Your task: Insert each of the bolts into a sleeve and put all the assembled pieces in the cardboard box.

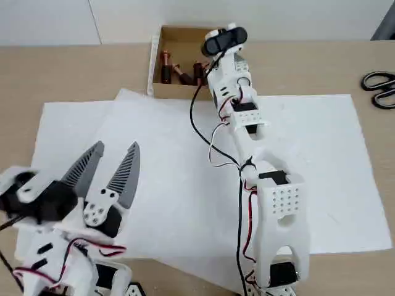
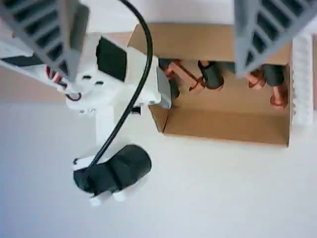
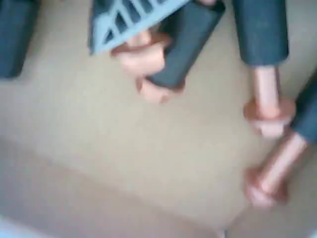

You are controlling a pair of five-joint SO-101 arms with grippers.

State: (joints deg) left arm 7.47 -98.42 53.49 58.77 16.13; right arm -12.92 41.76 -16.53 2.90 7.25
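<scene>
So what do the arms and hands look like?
The left arm and right arm are white plastic shells with black motors and thin red wires. The left hand has two grey, ribbed, tapered fingers. The right arm carries a black wrist camera and a long black cable.

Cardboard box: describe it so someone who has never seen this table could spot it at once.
Find the white sheet lying on the wooden table. The cardboard box sits at the sheet's far edge, with the right arm stretched over it. It is the only open brown container, holding copper bolts in dark sleeves.
</scene>
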